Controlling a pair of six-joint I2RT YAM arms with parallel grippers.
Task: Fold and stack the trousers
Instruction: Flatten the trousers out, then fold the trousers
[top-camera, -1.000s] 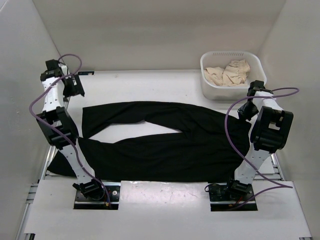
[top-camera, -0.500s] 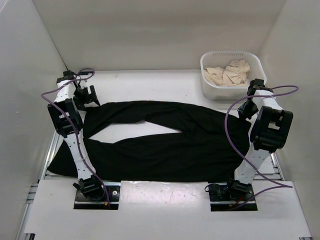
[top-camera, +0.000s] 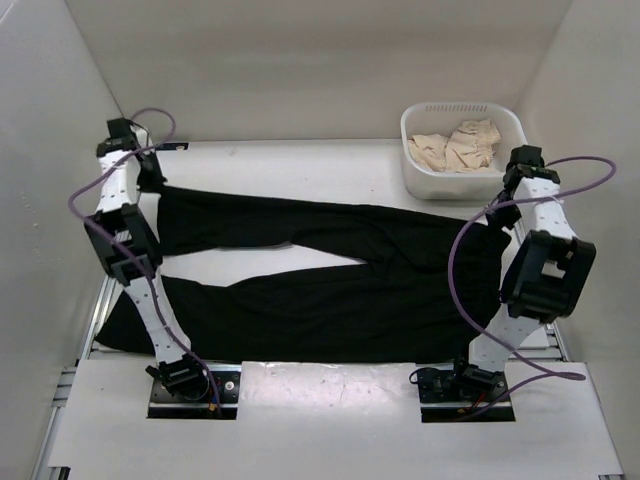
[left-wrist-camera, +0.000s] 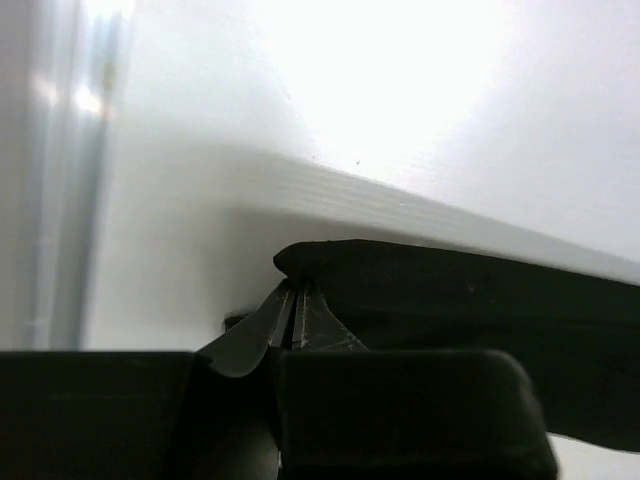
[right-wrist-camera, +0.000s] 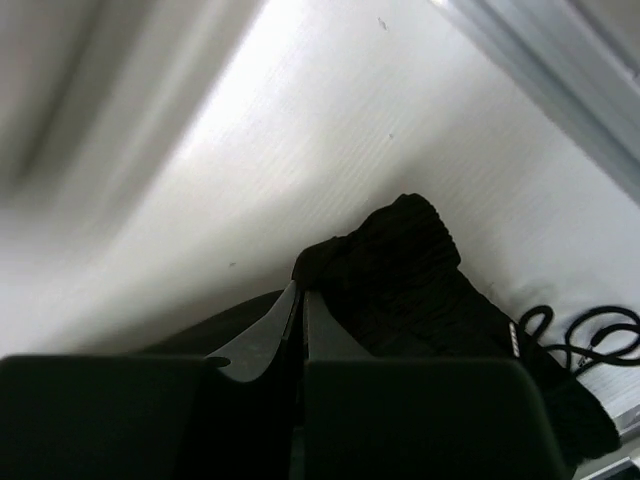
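Black trousers (top-camera: 330, 290) lie spread across the white counter (top-camera: 300, 165), legs pointing left. The left claw (left-wrist-camera: 298, 300) pinches the far leg's hem at the counter's left end. The right claw (right-wrist-camera: 301, 297) is pressed together on bunched waistband fabric at the right.

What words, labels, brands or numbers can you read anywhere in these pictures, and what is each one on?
No text can be read anywhere.
The trousers are plain black, with no label showing.
The basket is plain white, with no print.
A pale fleck at the trousers' edge in the right wrist view is too small to read.
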